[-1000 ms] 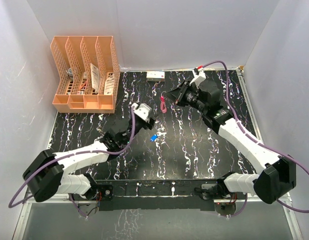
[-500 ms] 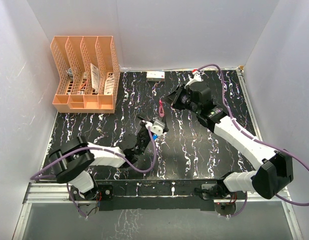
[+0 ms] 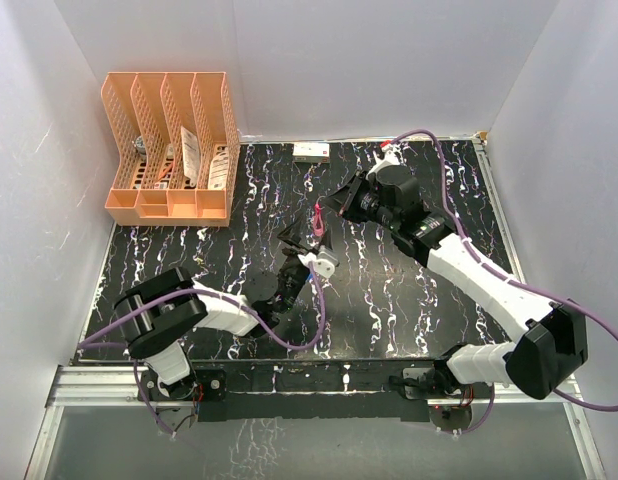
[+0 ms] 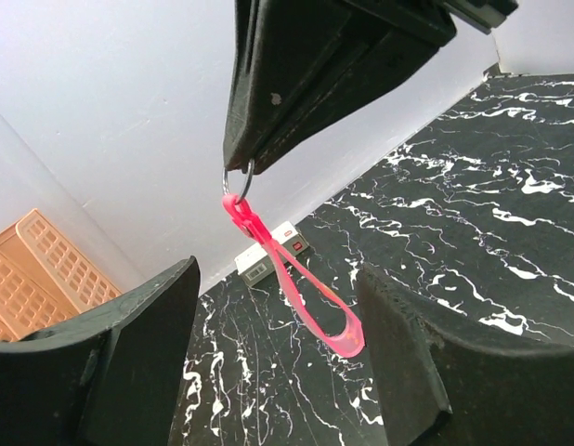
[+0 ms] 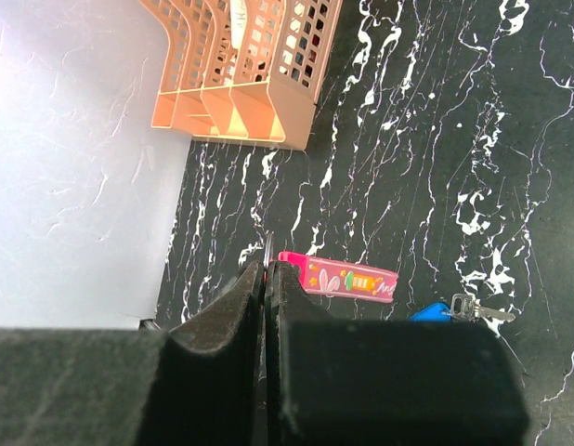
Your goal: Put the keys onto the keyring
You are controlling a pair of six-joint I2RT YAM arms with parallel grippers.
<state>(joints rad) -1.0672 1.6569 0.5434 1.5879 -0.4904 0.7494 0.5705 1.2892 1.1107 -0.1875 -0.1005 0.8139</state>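
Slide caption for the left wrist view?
Right gripper holds the keyring aloft by its ring, dangling before the open left gripper.

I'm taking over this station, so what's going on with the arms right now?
The right gripper is shut on the keyring, holding it by its metal ring above the table, strap dangling. The left gripper is open and empty, facing the strap. The blue key and silver key lie on the table, not yet threaded.

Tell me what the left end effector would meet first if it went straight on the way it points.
Probably the keyring, its pink strap hanging from the right end effector straight ahead; depth unclear.
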